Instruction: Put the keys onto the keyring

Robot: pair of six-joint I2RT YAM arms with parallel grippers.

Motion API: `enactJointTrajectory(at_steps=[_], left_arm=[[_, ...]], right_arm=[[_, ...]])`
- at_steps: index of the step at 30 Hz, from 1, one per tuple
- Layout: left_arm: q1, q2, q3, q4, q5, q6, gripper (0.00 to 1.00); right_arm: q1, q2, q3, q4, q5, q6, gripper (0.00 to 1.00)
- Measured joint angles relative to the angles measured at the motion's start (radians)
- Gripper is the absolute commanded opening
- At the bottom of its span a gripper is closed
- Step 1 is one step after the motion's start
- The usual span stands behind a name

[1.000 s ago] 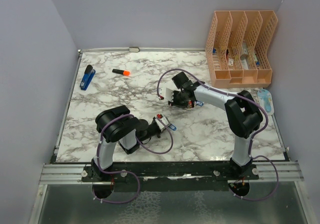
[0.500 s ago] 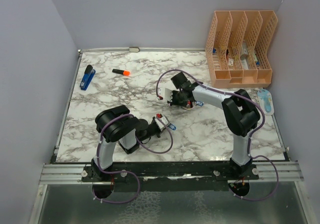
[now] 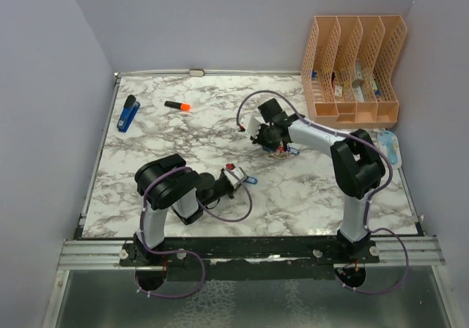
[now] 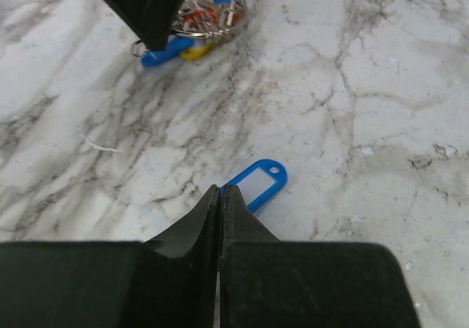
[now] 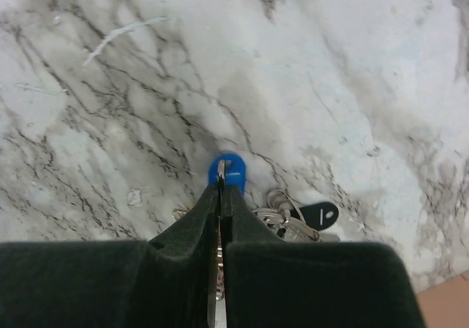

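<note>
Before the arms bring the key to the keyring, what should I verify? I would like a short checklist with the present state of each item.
1. Left fingers shut on the blue-tagged key: ok.
2. Right fingers shut at the keyring, on its blue tag: ok.
3. Ring wire parted for threading: cannot tell.
4. Key brought close to the keyring: not ok, they are well apart.

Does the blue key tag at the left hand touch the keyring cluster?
Apart. Left wrist view shows bare marble between the blue key tag and the keyring cluster.
</note>
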Motion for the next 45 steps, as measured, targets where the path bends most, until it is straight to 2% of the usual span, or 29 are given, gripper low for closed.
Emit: enactJointTrajectory(at_steps=[3, 6, 11, 17, 27, 39, 45], left_arm=[[0.019, -0.055, -0.003, -0.002, -0.021, -0.016, 0.00], [0.047, -0.172, 0.013, -0.018, -0.040, -0.044, 0.00], [0.122, -0.342, 0.135, -0.135, -0.008, -0.151, 0.00], [0.220, -0.362, 0.344, -0.451, 0.100, -0.302, 0.00], [0.232, -0.362, 0.519, -0.729, 0.307, -0.493, 0.00], [0.295, -0.347, 0.612, -0.767, 0.482, -0.789, 0.00], [0.312, -0.315, 0.624, -0.666, 0.552, -1.036, 0.00]], right_arm=[[-0.034, -0.025, 0.011, 0.000, 0.003, 0.077, 0.01], [-0.066, -0.085, 0.010, 0.002, 0.003, 0.157, 0.01], [-0.095, -0.240, -0.005, 0.027, 0.006, 0.276, 0.01], [-0.088, -0.418, -0.079, 0.084, 0.012, 0.401, 0.01], [-0.086, -0.699, -0.289, 0.204, 0.040, 0.571, 0.01], [-0.086, -0.880, -0.486, 0.286, 0.032, 0.687, 0.01], [-0.086, -0.938, -0.512, 0.336, -0.001, 0.701, 0.01]])
